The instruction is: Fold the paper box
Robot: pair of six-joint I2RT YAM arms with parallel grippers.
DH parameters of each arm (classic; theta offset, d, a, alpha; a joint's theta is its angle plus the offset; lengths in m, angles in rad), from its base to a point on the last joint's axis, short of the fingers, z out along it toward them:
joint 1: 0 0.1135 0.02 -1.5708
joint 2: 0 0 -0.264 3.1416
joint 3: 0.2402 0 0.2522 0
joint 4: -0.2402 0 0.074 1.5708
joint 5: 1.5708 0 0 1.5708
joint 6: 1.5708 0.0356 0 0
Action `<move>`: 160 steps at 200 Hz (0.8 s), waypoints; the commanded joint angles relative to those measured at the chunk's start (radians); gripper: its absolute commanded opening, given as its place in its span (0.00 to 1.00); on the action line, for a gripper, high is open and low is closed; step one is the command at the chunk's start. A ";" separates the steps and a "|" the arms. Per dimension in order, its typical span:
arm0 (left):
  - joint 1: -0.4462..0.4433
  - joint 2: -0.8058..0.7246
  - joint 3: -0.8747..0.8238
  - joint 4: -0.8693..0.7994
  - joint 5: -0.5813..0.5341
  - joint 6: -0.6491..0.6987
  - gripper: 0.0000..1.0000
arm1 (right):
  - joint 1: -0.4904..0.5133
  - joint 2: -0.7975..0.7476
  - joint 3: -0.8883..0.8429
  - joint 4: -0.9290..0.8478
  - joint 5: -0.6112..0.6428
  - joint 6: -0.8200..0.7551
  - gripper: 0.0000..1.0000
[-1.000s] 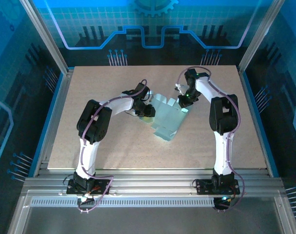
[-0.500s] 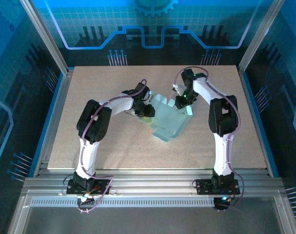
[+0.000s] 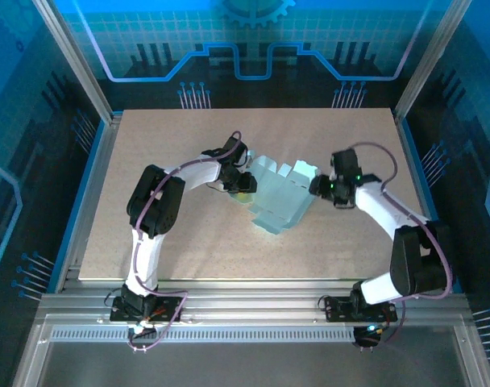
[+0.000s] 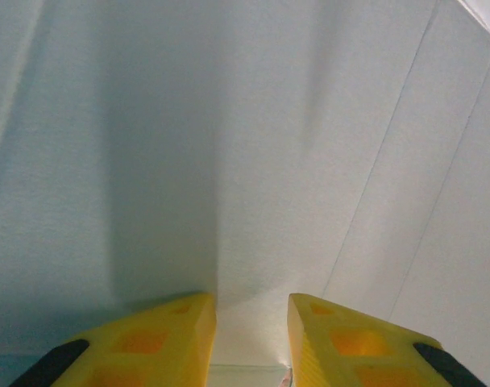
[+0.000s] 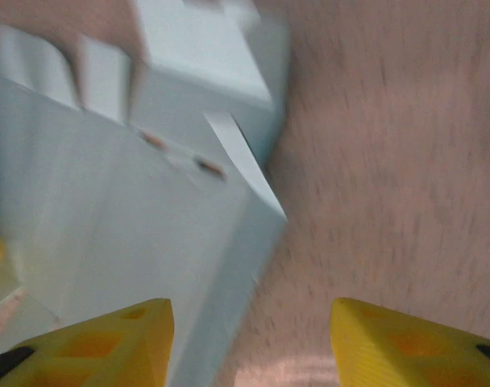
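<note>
The paper box [image 3: 279, 200] is a pale mint card, partly folded, lying mid-table with raised tabs along its far edge. My left gripper [image 3: 243, 182] is at its left edge. In the left wrist view the card [image 4: 229, 145] runs down between the yellow fingers [image 4: 156, 343], and the left gripper [image 4: 251, 322] is part open. My right gripper [image 3: 316, 187] hovers just off the box's right side. In the right wrist view it [image 5: 249, 310] stands open, holding nothing, with the box's corner [image 5: 132, 218] in front of its left finger.
The tan table [image 3: 188, 242] has bare room near and to the right of the box, seen also as table surface [image 5: 390, 161] under the right fingers. Aluminium frame rails [image 3: 245, 300] run along the near edge, with blue panels round the sides.
My right gripper has opened, let go of the box's far right flap and swung right and nearer. The box shifted slightly. My left gripper has kept still.
</note>
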 commanded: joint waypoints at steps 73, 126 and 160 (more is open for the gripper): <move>-0.003 0.016 -0.034 -0.007 0.014 -0.060 0.32 | 0.203 -0.051 -0.229 0.296 0.104 0.436 0.42; -0.007 0.017 -0.034 -0.006 0.012 -0.057 0.32 | 0.229 -0.157 -0.308 0.386 0.176 0.447 0.49; -0.008 0.016 -0.036 -0.006 0.010 -0.056 0.32 | 0.230 -0.228 -0.341 0.381 0.204 0.435 0.54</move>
